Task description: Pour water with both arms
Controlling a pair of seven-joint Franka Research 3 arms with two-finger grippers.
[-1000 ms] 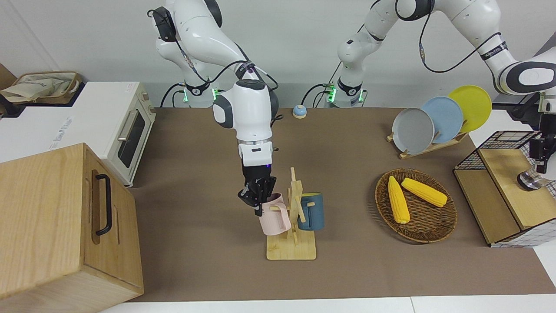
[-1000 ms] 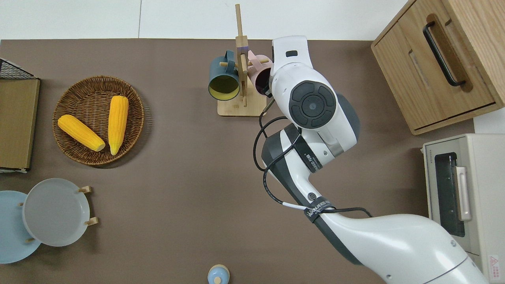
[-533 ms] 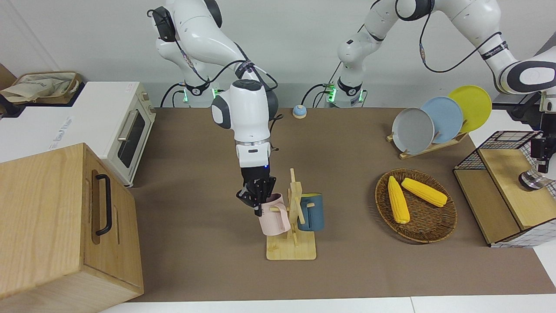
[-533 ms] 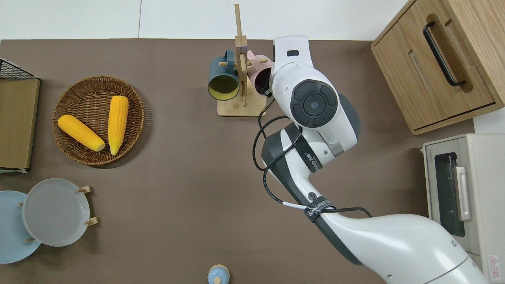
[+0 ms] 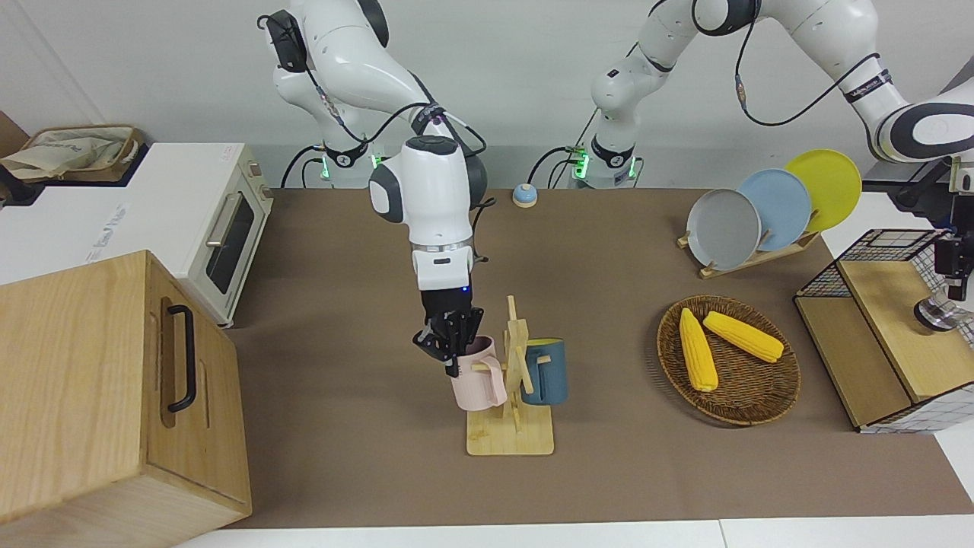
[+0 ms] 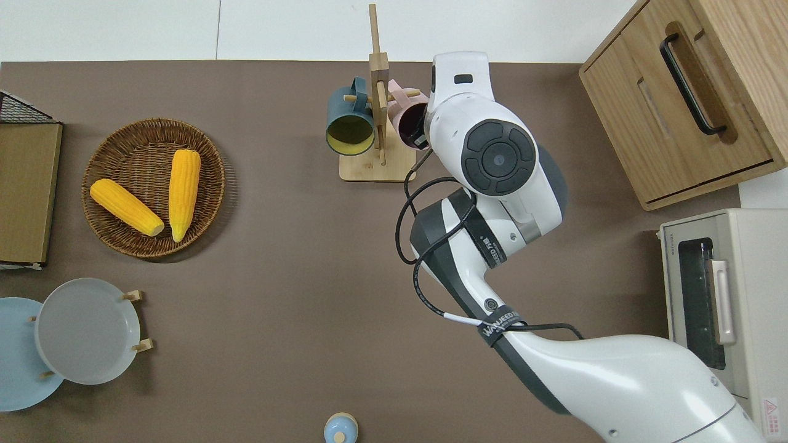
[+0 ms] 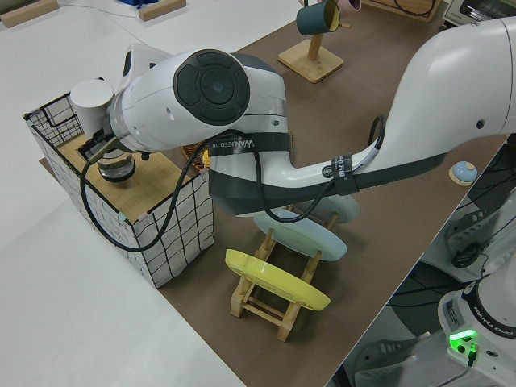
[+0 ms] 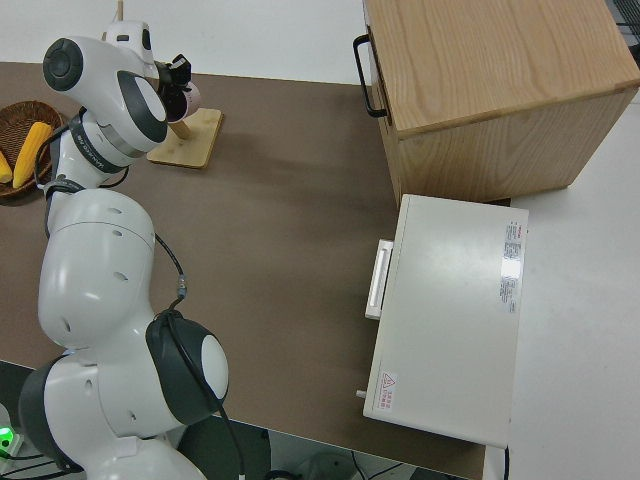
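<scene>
- Since the earlier frames, the right arm has barely moved; the pink mug is still on the wooden mug stand.
- Right end effector is pinching the rim of the pink mug, one finger inside the mouth and one outside; the mug's handle is still hooked over a peg of the mug stand.
- Dark blue mug hangs on the opposite peg of the mug stand, toward the left arm's end of the desk; in the overhead view its inside looks yellow.
- Wicker basket with two corn cobs lies well apart from the mug stand, toward the left arm's end.
- Left end effector is off toward that same end, past the basket, over the wire-and-wood rack, at a round metal-based thing by the rack's wooden top; whether its fingers are spread or pressed together I cannot tell.
- Plate rack with grey, blue and yellow plates stands nearer to the robots than the basket.
- Wooden cabinet and toaster oven stand at the right arm's end, well apart from the mug stand.
</scene>
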